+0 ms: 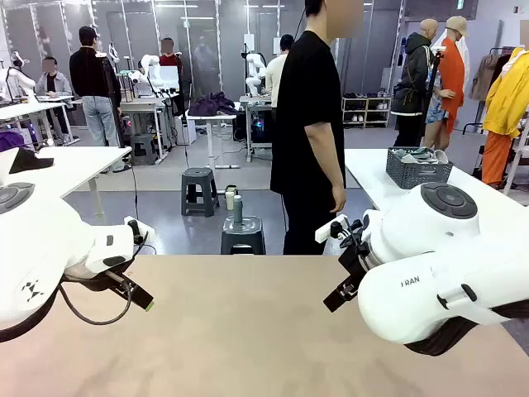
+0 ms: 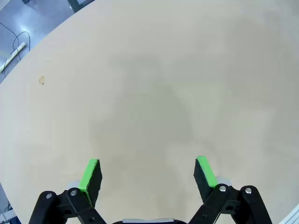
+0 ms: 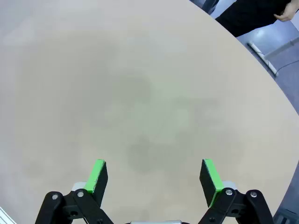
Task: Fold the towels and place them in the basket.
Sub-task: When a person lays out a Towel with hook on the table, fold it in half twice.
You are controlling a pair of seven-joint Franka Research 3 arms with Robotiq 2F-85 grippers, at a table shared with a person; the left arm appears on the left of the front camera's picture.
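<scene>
Left end effector (image 2: pixel 147 163) and right end effector (image 3: pixel 154 164) hover open and empty over the worktop (image 1: pixel 248 331), probably waiting, as the basket (image 1: pixel 417 176), apparently holding the towels (image 1: pixel 417 155), sits on the side table (image 1: pixel 370 175) beside the person (image 1: pixel 310 124).

The only lettering I could read was "FRAN" (image 1: pixel 411 282), in small dark capitals on the white shell of the right arm (image 1: pixel 450 269). The left arm (image 1: pixel 37 248) carried a small dark emblem (image 1: pixel 31 289), without letters.
</scene>
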